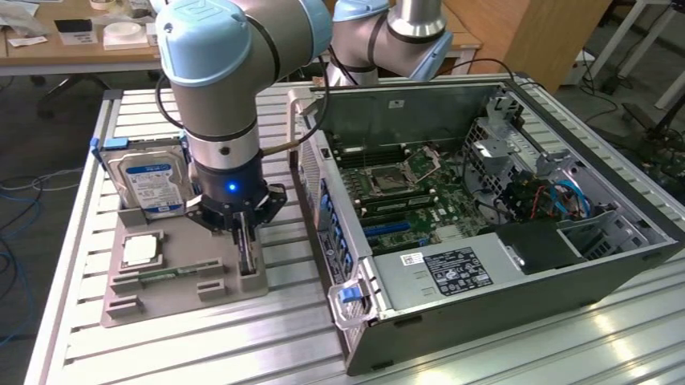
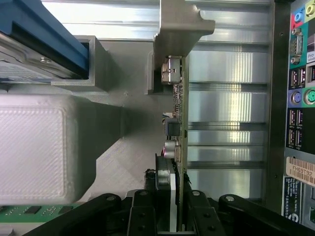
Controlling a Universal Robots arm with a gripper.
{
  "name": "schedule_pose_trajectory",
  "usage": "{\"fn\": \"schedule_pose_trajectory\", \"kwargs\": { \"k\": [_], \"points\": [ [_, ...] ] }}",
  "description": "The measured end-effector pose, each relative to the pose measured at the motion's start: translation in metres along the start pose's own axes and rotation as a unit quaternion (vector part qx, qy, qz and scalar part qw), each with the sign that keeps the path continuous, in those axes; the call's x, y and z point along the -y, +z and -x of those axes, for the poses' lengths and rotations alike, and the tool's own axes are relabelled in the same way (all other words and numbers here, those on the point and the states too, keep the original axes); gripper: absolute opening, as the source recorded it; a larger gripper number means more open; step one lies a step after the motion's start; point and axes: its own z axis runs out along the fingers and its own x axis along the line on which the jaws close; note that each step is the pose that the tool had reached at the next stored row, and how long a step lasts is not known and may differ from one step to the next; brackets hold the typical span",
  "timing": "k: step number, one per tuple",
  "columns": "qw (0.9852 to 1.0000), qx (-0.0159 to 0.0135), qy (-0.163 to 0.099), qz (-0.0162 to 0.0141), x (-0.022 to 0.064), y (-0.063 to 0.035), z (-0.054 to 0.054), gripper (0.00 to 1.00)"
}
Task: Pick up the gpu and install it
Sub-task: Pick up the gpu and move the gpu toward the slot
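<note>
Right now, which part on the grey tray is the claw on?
The gpu: the thin card standing on edge at the tray's case-side, claw closed on it. Hard drive, CPU and memory stick sit apart.

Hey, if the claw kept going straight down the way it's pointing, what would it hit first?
The gpu: the claw is closed on its upper edge. Pushing further down would likely press the card into its slot in the gray holder.

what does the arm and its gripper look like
The arm has grey cylindrical links with pale blue joint caps and a black cable looping alongside. Its wrist ends in a black section with a small blue light, carrying a black gripper of hinged links.
</note>
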Motion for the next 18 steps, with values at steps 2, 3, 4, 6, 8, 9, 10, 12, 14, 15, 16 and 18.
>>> {"fn": "schedule_pose_trajectory", "kwargs": {
  "k": [2, 3, 4, 6, 8, 9, 10, 12, 14, 15, 16, 18],
  "points": [
    [1.0, 0.0, 0.0, 0.0005, 0.0, -0.0026, -0.001, 0.28],
    [1.0, -0.0001, 0.0, 0.0004, -0.0001, -0.0049, -0.001, 0.28],
    [1.0, -0.0001, 0.0, 0.0005, -0.0002, -0.0072, -0.001, 0.28],
    [1.0, -0.0001, 0.0, 0.0009, -0.0004, -0.013, -0.001, 0.28],
    [1.0, -0.0002, 0.0, 0.001, -0.0007, -0.02, -0.001, 0.28],
    [1.0, -0.0002, 0.0, 0.001, -0.0008, -0.0233, 0.0, 0.28],
    [1.0, -0.0004, 0.0, 0.001, -0.0009, -0.0265, 0.0, 0.28],
    [1.0, -0.0005, 0.0, 0.0011, -0.0011, -0.0332, 0.0, 0.28],
    [1.0, -0.0009, 0.0, 0.0014, -0.0014, -0.0414, 0.0, 0.28],
    [1.0, -0.001, 0.0, 0.0018, -0.0015, -0.0457, 0.0, 0.28],
    [1.0, -0.001, 0.0, 0.0021, -0.0017, -0.0494, 0.0, 0.28],
    [1.0, -0.0012, 0.0, 0.0024, -0.0019, -0.0565, 0.0, 0.28]
  ]
}}
